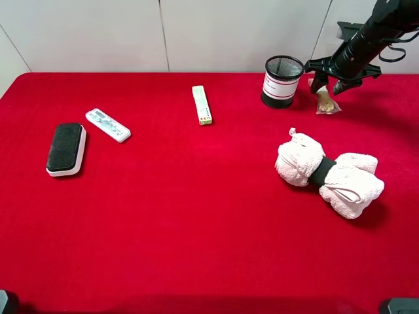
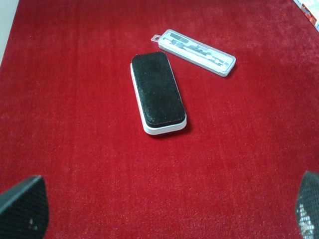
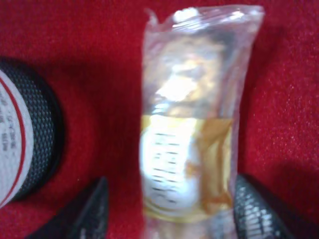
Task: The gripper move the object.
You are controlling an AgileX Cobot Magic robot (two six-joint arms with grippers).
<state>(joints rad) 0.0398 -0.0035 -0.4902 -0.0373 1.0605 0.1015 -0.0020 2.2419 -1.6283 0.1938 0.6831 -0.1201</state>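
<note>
Left gripper [image 2: 165,206], jaws wide apart, hangs short of the black-topped block [image 2: 158,92], with the clear case [image 2: 194,51] beyond. Right gripper [image 3: 174,209], jaws apart, straddles the snack packet [image 3: 189,134] lying beside the mesh cup [image 3: 25,139], apparently letting go of it.

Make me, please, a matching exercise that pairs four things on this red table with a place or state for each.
Things
1. mesh cup
2. snack packet
3. rolled towel
4. board eraser

Places or states
A. near the left end of the table, beside a clear case
B. lying between the two sides of the open right tool
C. bound round the middle by a black band
D. standing upright, with a white label

Pairs: 1-D, 2-B, 3-C, 4-A
</note>
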